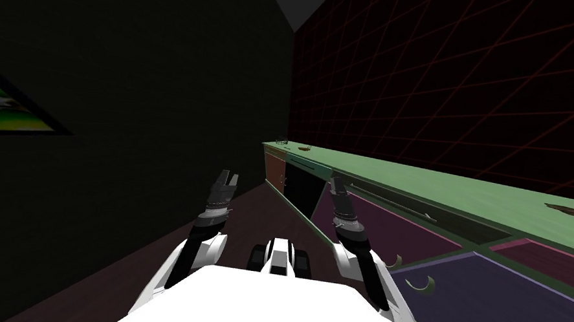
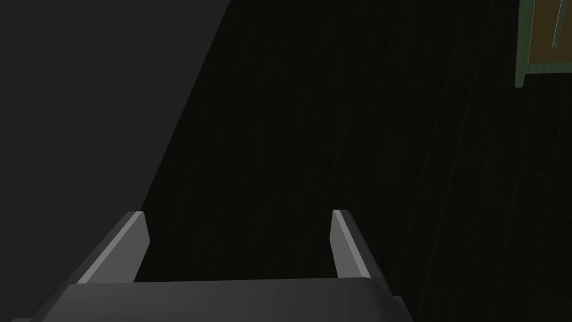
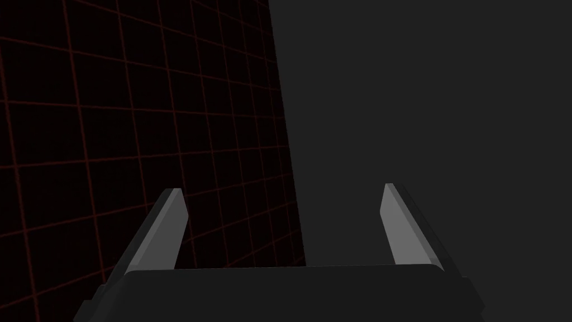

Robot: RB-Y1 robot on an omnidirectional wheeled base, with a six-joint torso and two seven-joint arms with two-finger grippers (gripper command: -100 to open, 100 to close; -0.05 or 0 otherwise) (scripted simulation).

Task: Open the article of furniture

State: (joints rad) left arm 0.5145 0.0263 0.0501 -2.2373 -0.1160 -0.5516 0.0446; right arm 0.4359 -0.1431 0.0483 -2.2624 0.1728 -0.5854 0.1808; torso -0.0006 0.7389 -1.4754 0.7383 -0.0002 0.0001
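Standing close along the front edge of a long green-topped bench [image 1: 407,179], on the right. Nearest, a blue-violet front [image 1: 499,317], shut flush in the green frame, with two crescent handles [image 1: 423,284] side by side where it meets a plum front [image 1: 377,225]. Beyond these, a long bar handle [image 1: 398,206] just under the bench's front edge. Right tool [image 1: 338,182] raised near that edge, fingers spread, gripping nothing. Left tool [image 1: 228,176] likewise open and empty over the dark floor [image 1: 239,207], a free strip between the bench and the dark left wall [image 1: 123,89]. Further along the bench, a black front [image 1: 302,193], then a reddish-brown front [image 1: 274,166] at the far corner. Small bits [image 1: 305,148] on the top's far end, too small to tell.
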